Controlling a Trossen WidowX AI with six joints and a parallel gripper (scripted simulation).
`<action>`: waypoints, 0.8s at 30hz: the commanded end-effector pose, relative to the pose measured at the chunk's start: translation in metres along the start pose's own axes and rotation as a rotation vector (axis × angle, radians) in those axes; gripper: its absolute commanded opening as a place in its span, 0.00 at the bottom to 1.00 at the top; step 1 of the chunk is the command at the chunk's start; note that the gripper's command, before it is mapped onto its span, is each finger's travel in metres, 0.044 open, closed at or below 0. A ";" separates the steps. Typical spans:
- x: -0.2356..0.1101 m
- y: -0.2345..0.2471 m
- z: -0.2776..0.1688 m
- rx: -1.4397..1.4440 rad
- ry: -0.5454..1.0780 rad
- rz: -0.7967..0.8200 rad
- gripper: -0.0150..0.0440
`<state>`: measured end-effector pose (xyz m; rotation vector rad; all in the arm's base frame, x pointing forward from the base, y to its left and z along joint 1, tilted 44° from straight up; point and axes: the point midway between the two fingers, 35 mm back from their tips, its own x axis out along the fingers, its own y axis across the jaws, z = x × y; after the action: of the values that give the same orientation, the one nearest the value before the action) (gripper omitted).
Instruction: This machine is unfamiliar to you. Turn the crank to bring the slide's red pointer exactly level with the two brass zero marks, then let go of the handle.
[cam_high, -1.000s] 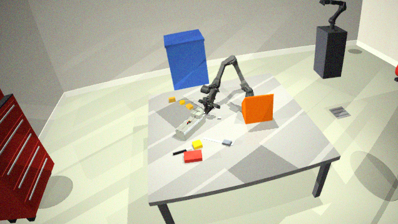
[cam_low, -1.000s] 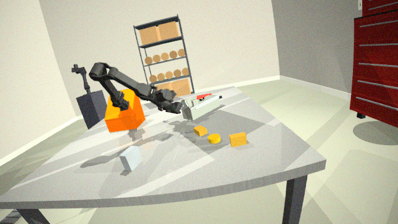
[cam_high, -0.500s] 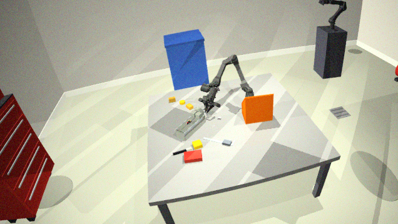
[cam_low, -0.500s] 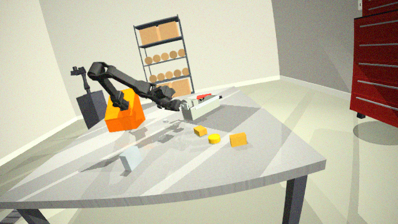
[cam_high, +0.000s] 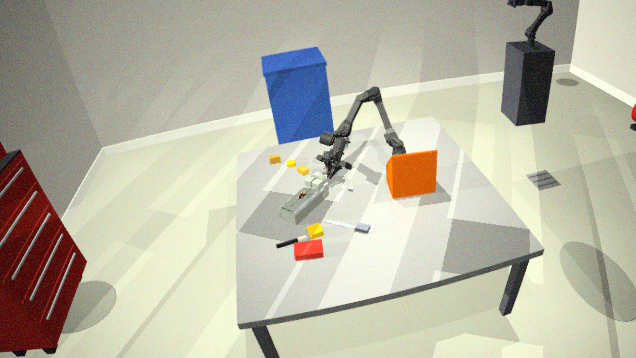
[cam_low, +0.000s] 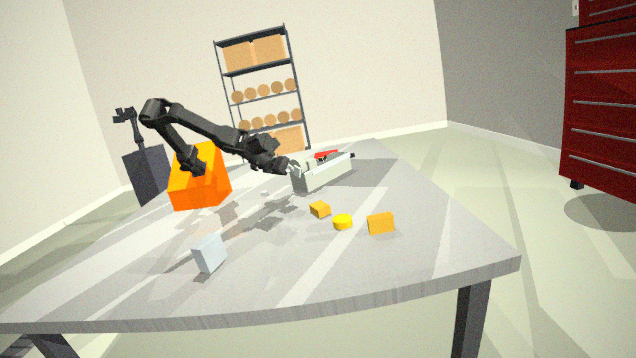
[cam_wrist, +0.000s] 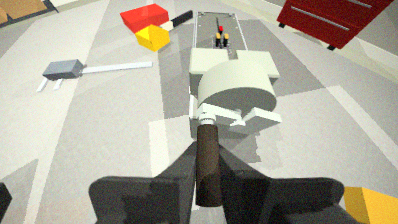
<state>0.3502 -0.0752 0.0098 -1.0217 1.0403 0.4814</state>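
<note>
One arm reaches across the grey table (cam_high: 400, 260), and we note its gripper (cam_wrist: 207, 165) clamped narrowly on the dark brown crank handle (cam_wrist: 208, 160), a dark finger pressed against each side of it. In the wrist view the handle runs away from the camera and joins a pale crank arm at the near face of a pale drum housing (cam_wrist: 236, 85), which sits at the near end of the grey slide machine (cam_high: 304, 200). Beyond the drum the long grey bed stretches away; on it we see the red pointer (cam_wrist: 220, 28) standing just beyond the two brass zero marks (cam_wrist: 222, 36), which sit side by side; whether the pointer is exactly level with them we cannot tell at this size. Left of the machine in the wrist view lie a yellow block (cam_wrist: 152, 37) touching a red block (cam_wrist: 145, 16), and nearer, a grey-headed tool with a white shaft (cam_wrist: 62, 69). From the top view the machine lies left of the table's middle, with an orange box (cam_high: 411, 173) well apart to its right and three small yellow pieces (cam_high: 290, 163) beyond it, near the far left edge. A blue cabinet (cam_high: 297, 95) stands on the floor behind the table.
</note>
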 end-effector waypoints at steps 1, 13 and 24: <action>-0.007 -0.003 0.006 -0.003 -0.012 -0.006 0.25; -0.010 -0.008 0.009 -0.002 -0.012 -0.006 0.25; -0.011 -0.011 0.010 -0.002 -0.012 -0.006 0.25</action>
<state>0.3540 -0.0724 0.0179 -1.0204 1.0463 0.4892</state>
